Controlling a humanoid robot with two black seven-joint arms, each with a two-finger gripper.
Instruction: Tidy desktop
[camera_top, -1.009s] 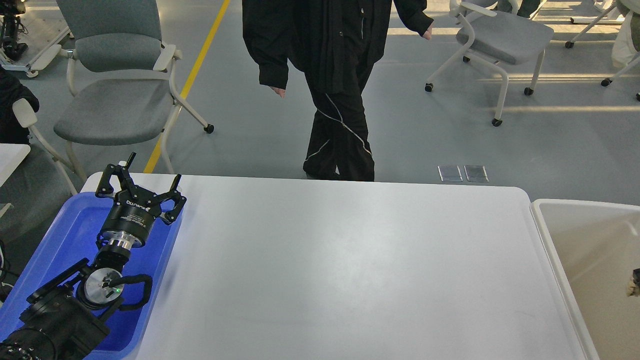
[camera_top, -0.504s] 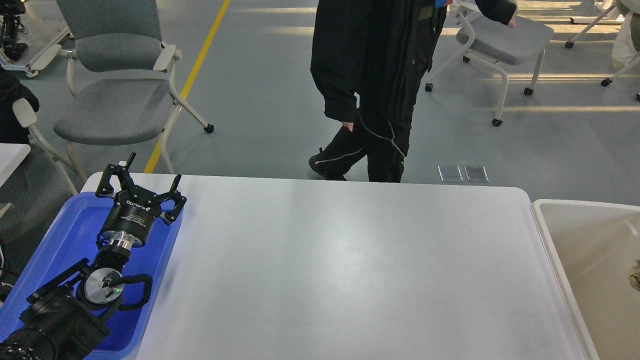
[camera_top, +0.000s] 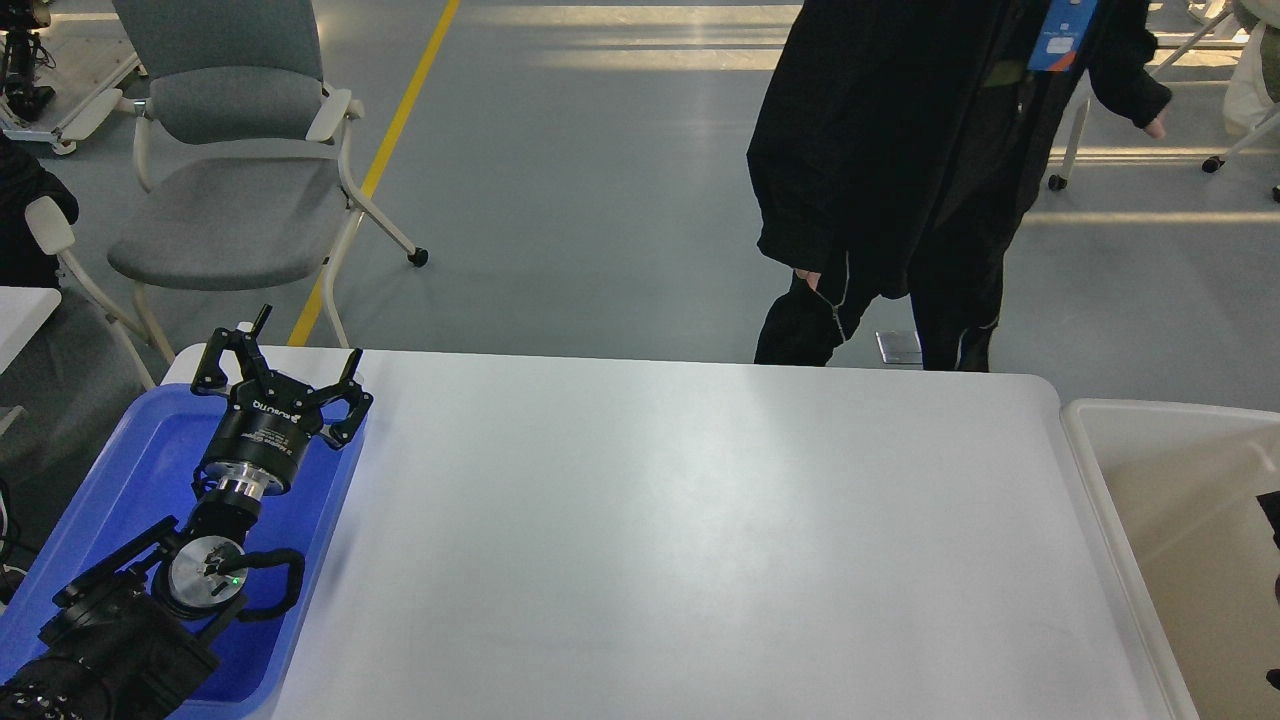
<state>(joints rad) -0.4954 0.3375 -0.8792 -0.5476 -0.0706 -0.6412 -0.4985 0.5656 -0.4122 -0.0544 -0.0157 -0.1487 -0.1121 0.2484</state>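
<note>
The desktop (camera_top: 700, 540) is a wide matte white tabletop with rounded corners, and its surface is bare. My left gripper (camera_top: 300, 350) is open and empty. It hovers over the far right corner of the blue tray (camera_top: 130, 480), which lies on the desktop's left end. My right gripper is out of view. Only a dark sliver (camera_top: 1274, 540) shows at the right edge, over the off-white bin (camera_top: 1140, 500).
A person in black (camera_top: 900, 180) stands just behind the table's far edge, right of centre. A grey chair (camera_top: 230, 190) stands behind the far left corner. The bin adjoins the table's right end.
The person has walked from the middle to the right behind the table. A small crumpled thing at the right edge over the bin is gone from sight. My left arm has not moved.
</note>
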